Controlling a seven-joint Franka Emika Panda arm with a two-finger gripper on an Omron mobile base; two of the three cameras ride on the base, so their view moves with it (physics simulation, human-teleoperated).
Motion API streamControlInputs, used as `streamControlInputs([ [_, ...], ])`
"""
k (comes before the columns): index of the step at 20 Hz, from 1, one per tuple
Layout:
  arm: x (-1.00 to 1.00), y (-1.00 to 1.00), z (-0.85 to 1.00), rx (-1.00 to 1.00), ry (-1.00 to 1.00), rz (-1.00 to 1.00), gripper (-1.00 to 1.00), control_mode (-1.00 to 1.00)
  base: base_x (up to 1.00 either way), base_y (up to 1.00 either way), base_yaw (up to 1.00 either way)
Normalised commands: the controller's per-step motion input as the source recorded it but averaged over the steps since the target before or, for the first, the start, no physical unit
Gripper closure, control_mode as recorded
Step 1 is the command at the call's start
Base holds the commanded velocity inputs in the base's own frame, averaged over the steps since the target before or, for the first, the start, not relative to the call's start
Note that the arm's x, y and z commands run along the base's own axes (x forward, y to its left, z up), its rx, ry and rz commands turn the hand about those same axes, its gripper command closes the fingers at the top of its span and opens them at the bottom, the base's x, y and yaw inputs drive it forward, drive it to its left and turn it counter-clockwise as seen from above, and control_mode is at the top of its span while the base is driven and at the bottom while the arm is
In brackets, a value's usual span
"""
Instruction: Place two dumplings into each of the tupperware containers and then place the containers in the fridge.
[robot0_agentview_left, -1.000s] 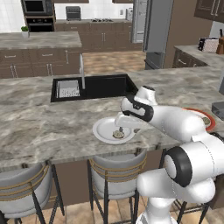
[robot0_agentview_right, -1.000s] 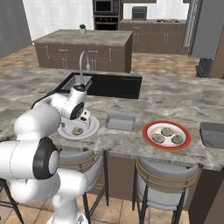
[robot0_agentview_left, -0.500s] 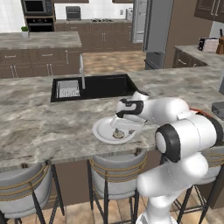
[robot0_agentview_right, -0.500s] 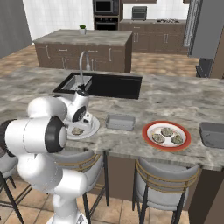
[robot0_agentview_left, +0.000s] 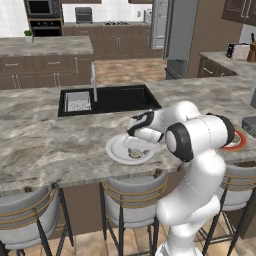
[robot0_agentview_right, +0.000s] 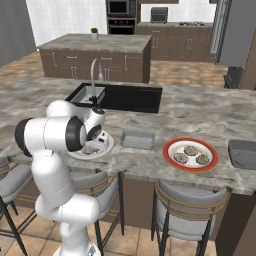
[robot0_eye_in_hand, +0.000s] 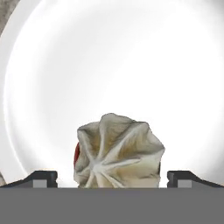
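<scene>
Step in hand: picking the first dumpling (robot0_eye_in_hand: 118, 151) from the white plate (robot0_agentview_left: 116, 149) at the left of the worktop (robot0_agentview_left: 45, 145). The gripper (robot0_eye_in_hand: 112, 177) stands wide open, straddling it, nothing held. Next move calls for closing, then lifting to the nearer tupperware container (robot0_agentview_right: 137, 139); further right, three dumplings lie on the red-rimmed plate (robot0_agentview_right: 191, 155).

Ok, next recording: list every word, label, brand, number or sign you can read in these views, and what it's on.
None can be read.
white plate, dumpling: unmarked.
red-rimmed plate, tupperware container: no lettering.
microwave, wall oven: any panel markings are too small and blurred to read.
</scene>
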Motion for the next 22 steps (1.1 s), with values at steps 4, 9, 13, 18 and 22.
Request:
streamControlInputs([
  [4, 0.18, 0.25, -0.22, 0.0, 0.0, 0.0, -1.0, -1.0, 0.0, 0.0, 0.0],
  [9, 0.01, 0.15, -0.26, 0.0, 0.0, 0.0, 1.0, -1.0, 0.0, 0.0, 0.0],
  [13, 0.0, 0.09, 0.0, 0.03, 0.0, 0.0, 1.0, -1.0, 0.0, 0.0, 0.0],
  [18, 0.0, 0.31, 0.59, -0.16, 0.16, 0.0, 1.0, -1.0, 0.0, 0.0, 0.0],
  [22, 0.0, -0.74, 0.95, -0.26, 0.24, -0.25, 1.0, -1.0, 0.0, 0.0, 0.0],
])
